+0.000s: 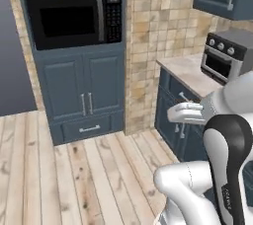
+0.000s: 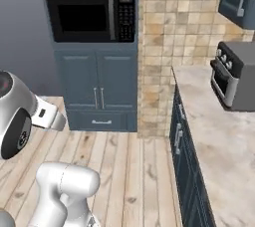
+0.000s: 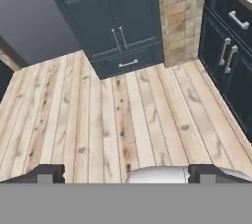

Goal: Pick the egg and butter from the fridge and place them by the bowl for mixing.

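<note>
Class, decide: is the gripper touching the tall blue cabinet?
Apart. In the hand view the open gripper hangs above bare wooden floor, the cabinet standing beyond it.

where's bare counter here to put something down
The counter is bare from the stone tile wall forward along its front edge, to the left of the toaster oven. Only the oven end, against the right side, is taken. The wood floor between the tall cabinet and the counter's lower cabinets is open for the arm to pass.
</note>
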Available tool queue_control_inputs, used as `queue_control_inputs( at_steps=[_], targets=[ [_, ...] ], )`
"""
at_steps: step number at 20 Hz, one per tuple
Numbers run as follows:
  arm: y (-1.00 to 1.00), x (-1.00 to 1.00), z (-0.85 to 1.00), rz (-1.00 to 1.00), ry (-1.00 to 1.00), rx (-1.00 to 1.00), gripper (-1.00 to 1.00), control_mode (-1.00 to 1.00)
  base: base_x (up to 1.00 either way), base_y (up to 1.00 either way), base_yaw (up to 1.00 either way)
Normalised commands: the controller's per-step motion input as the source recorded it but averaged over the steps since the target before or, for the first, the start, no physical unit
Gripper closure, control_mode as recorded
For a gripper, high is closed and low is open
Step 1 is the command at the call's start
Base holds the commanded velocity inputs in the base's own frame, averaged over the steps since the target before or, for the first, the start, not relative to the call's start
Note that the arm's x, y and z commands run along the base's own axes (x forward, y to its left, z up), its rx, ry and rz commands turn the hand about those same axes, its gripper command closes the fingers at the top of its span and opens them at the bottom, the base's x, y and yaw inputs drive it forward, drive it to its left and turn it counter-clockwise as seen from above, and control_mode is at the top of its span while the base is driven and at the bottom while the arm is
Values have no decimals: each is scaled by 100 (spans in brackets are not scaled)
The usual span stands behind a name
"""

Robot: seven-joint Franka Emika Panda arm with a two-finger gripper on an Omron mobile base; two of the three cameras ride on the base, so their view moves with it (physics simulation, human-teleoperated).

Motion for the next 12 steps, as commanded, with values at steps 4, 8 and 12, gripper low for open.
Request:
queue_control_inputs(
  at_steps=[4,8,12],
  targets=[
    [0,0,0,0,0,0,-100,100,10,27,80],
    [0,0,0,0,0,0,-100,100,92,60,41],
    [0,0,0,0,0,0,-100,100,100,76,27]
  ],
)
